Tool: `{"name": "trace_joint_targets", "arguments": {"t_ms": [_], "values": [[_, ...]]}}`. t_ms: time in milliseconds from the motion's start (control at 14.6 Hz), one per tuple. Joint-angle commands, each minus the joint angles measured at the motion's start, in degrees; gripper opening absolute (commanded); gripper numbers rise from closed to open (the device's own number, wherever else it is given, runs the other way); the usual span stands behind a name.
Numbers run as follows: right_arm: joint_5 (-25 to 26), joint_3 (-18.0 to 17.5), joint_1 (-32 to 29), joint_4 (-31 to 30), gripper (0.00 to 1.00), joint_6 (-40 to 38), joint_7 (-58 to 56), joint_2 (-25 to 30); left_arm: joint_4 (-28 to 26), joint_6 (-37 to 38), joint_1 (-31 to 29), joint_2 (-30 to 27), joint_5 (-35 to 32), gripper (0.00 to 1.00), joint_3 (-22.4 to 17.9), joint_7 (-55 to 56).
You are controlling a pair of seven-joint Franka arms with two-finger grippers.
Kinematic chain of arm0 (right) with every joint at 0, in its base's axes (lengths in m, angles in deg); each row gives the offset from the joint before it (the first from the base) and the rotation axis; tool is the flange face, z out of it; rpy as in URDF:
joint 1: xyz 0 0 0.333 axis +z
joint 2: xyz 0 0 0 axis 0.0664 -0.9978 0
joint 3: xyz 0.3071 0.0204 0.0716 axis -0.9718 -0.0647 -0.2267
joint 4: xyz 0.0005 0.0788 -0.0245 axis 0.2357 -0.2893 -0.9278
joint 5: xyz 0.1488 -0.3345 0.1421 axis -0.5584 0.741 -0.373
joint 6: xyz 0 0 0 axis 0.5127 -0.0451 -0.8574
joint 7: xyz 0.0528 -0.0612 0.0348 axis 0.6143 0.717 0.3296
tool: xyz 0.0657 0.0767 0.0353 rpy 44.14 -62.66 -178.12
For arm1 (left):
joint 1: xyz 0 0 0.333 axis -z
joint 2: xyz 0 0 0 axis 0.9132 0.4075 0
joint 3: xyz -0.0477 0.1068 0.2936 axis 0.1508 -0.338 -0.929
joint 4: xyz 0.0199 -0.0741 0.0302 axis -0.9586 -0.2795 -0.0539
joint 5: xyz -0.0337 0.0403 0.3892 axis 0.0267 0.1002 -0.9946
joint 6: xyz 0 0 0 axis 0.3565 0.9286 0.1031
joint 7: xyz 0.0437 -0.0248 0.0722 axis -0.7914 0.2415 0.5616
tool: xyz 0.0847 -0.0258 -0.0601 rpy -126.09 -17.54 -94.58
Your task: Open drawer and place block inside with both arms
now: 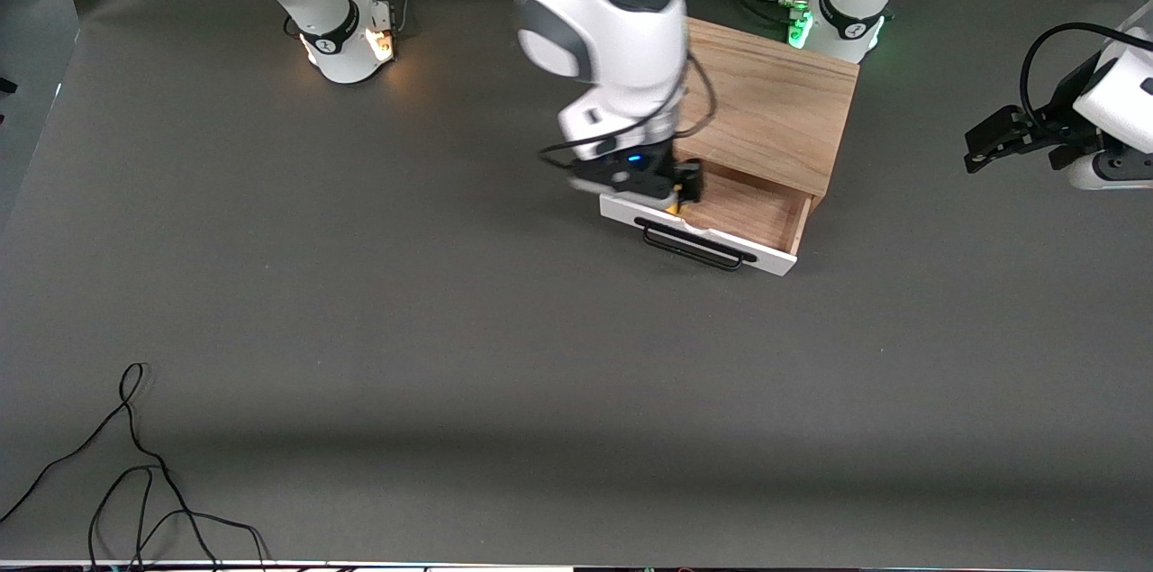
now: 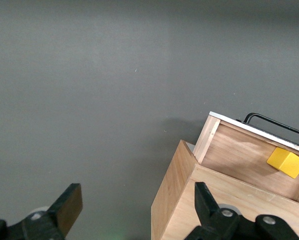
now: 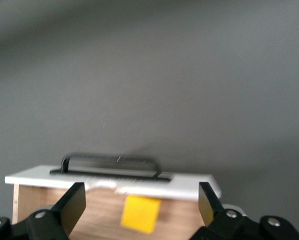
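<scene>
The drawer stands pulled out of the light oak cabinet, its black handle facing the front camera. The yellow block lies inside the drawer close to the white front panel, and also shows in the right wrist view; only a sliver of it shows in the front view. My right gripper hangs over the open drawer, open, with its fingers wide of the block and not touching it. My left gripper is open and empty, up in the air off the left arm's end of the cabinet.
The left arm's green-lit base stands right against the cabinet. The right arm's base is at the other end of the table. A loose black cable lies on the grey mat near the front camera.
</scene>
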State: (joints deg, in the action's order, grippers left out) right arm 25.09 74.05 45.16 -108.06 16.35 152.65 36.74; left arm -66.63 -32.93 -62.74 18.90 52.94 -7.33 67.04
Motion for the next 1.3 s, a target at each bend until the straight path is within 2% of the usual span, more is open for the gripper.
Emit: {"name": "trace_joint_targets", "arguments": {"t_ms": [0,137,343,412,549,618,755,824,892,961,1098,1167,1235], "values": [[-3.8,-0.6,-7.3,-10.0,1.00,-1.3,-12.8,9.9,1.1,1.3,0.0,0.5,-2.1,1.00,0.0,-0.8],[-7.0,-0.5,-13.9,-16.6,1.00,-1.3,-23.7,16.4,0.9,1.6,0.0,0.4,-2.9,1.00,0.0,-0.8],[-7.4,0.6,-20.5,-25.9,1.00,-1.3,-35.0,25.1,1.0,1.6,0.1,0.5,-3.0,1.00,0.1,-0.8],[-7.5,2.0,-21.5,-29.1,1.00,-0.9,-38.8,27.9,0.9,1.6,0.1,0.4,-3.0,1.00,0.1,-0.8],[-7.5,7.6,-21.7,-35.0,1.00,0.0,-43.1,33.3,1.0,1.6,0.0,0.5,-3.0,1.00,0.1,-0.8],[-7.5,9.2,-21.6,-37.6,1.00,0.7,-44.2,35.7,1.0,1.6,0.1,0.5,-3.0,1.00,0.1,-0.8],[-6.9,11.1,-21.7,-41.3,1.00,0.8,-44.4,39.1,1.0,1.6,0.1,0.5,-2.9,1.00,0.1,-0.8],[-6.5,10.9,-23.8,-43.5,1.00,0.8,-44.5,40.7,1.0,1.6,0.0,0.5,-3.0,1.00,0.1,-0.8],[-6.5,9.6,-27.4,-45.6,1.00,0.8,-45.6,42.4,1.0,1.6,0.0,0.5,-2.9,1.00,0.1,-0.8],[-5.9,5.6,-30.8,-47.6,1.00,0.7,-48.7,44.4,1.0,1.6,0.1,0.5,-2.9,1.00,0.1,-0.8],[0.0,-3.7,-40.0,-50.7,1.00,-0.2,-49.9,47.9,1.0,1.6,0.3,0.5,-3.0,1.00,0.1,-0.7],[0.0,-6.3,-43.6,-51.4,1.00,-1.3,-50.5,49.3,1.0,1.5,0.2,0.5,-2.9,1.00,0.1,-0.8],[-0.1,-6.9,-44.6,-51.3,1.00,-2.7,-51.6,50.0,1.0,1.5,0.1,0.5,-2.9,1.00,0.1,-0.8]]}}
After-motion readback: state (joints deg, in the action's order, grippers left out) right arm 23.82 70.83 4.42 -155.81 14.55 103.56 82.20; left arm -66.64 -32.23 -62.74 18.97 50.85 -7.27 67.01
